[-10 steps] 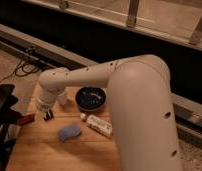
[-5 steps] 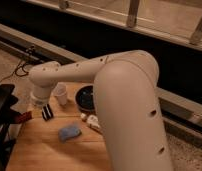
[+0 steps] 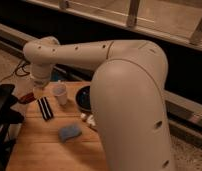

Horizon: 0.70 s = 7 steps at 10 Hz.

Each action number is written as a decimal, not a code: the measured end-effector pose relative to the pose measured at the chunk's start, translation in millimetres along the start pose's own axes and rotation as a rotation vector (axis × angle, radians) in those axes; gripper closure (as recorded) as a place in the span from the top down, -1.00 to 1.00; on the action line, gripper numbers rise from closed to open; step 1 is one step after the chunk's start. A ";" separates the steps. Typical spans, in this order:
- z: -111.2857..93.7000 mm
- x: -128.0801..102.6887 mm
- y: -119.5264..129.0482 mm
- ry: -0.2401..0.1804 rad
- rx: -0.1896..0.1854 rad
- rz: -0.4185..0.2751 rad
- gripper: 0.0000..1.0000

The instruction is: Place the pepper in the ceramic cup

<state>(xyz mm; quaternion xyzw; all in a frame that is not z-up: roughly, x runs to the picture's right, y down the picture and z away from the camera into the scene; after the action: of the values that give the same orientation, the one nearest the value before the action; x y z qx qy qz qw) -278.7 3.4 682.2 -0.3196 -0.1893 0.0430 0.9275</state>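
The pepper is a small dark red sliver in my gripper, above the wooden table. The ceramic cup is small and white. It stands upright just right of the pepper, left of the dark bowl. My gripper hangs down from the white wrist, high over the table, left of the cup. It holds the pepper. The cup's inside is partly visible.
A black-and-white striped block lies in front of the cup. A blue sponge lies nearer the front. A small white bottle shows by the arm. My bulky white arm hides the table's right side. Black equipment stands at the left.
The arm has swung left and nearer the camera. The wrist and gripper have risen higher over the table, with the pepper. The other objects on the table have not moved.
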 end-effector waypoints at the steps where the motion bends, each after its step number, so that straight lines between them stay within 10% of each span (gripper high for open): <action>1: -18.7 8.7 -11.1 0.001 0.048 0.019 -1.00; 4: -42.4 54.5 -22.4 -0.102 0.131 0.103 -1.00; 7: -23.7 71.7 -6.6 -0.142 0.109 0.085 -1.00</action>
<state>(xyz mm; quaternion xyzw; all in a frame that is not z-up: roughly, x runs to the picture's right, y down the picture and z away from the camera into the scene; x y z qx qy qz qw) -203.7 -1.1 692.3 -0.2723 -0.2381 0.1152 0.9251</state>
